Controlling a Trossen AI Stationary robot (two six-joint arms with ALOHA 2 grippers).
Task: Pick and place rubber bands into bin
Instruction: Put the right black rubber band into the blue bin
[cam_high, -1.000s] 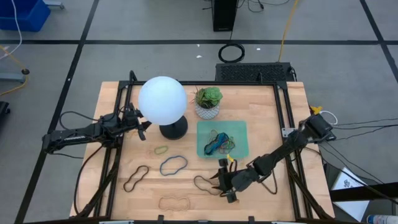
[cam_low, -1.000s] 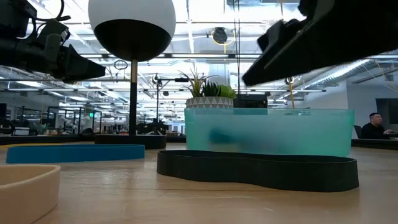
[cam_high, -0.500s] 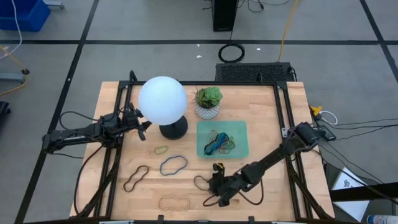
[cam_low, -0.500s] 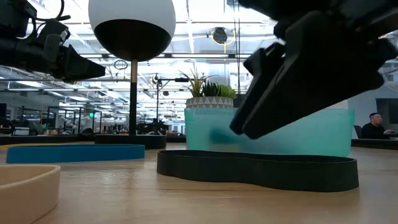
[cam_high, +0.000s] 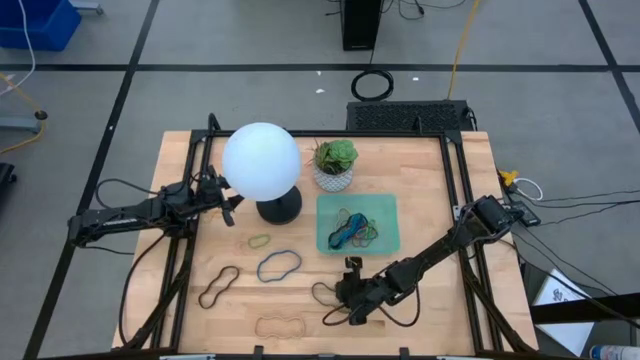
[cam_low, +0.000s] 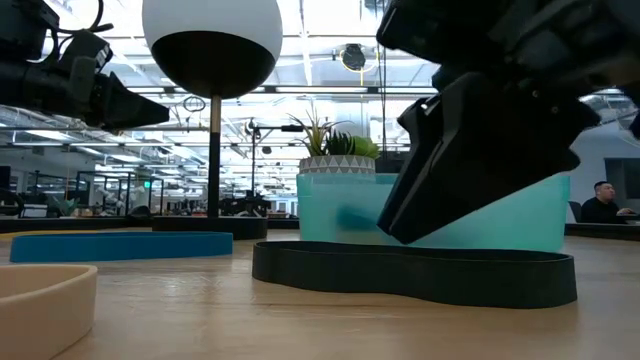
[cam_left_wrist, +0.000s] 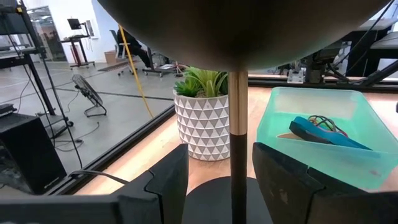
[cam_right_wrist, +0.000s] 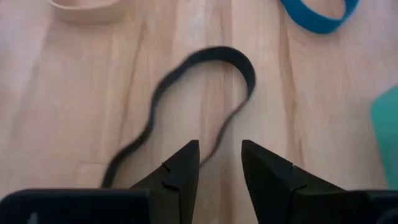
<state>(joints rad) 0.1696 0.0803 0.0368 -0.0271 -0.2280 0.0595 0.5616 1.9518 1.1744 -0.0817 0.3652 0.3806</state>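
Observation:
A black rubber band (cam_high: 322, 293) lies flat on the table near the front edge; it also shows in the low view (cam_low: 410, 272) and the right wrist view (cam_right_wrist: 247, 73). My right gripper (cam_high: 346, 300) is open just above it, one finger on each side of one strand (cam_right_wrist: 219, 149). The mint-green bin (cam_high: 325, 206) behind it holds several bands. Blue (cam_high: 278, 265), brown (cam_high: 218, 286), tan (cam_high: 282, 325) and small green (cam_high: 259, 241) bands lie flat on the table. My left gripper (cam_high: 235, 203) waits open by the lamp base.
A lamp with a white globe (cam_high: 261, 160) on a black base (cam_high: 279, 208) stands left of the table's far middle, its stem (cam_left_wrist: 235, 124) just ahead of my left fingers. A white plant pot (cam_high: 333, 176) stands behind the bin. Bare wood lies right of the bin.
My right gripper has gone toward the table's left edge and down, from beside the black band to just above it, fingers still apart. The bands have not moved.

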